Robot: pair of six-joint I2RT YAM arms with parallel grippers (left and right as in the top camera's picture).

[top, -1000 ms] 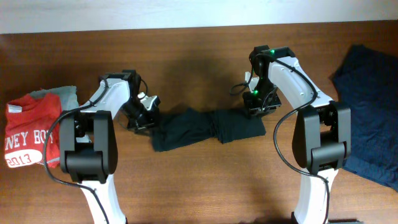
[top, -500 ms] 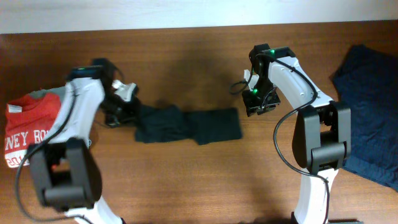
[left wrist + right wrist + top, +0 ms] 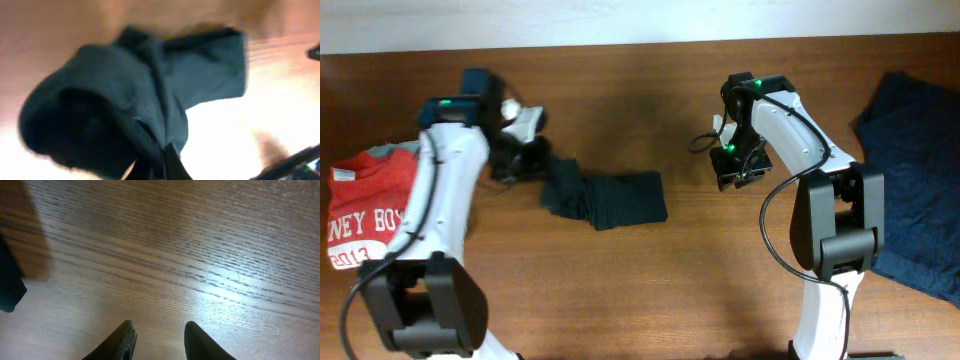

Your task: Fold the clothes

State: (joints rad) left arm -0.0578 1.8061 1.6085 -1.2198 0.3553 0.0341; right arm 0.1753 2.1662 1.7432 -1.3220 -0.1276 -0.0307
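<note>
The dark shirt (image 3: 608, 198) is seen bunched up on the wooden table (image 3: 620, 290), a little left of the middle. Its left end is pinched tight in the left pincer (image 3: 538, 165), so most of the cloth is trailed out to the right of the shut jaws. The right pincer (image 3: 160, 330) is held well apart from the shirt, off to its right, with its fingers partly spread over bare wood and nothing gripped. A red shirt (image 3: 365, 215) is laid at the table's left edge and a navy cloth (image 3: 915, 180) at its right edge.
</note>
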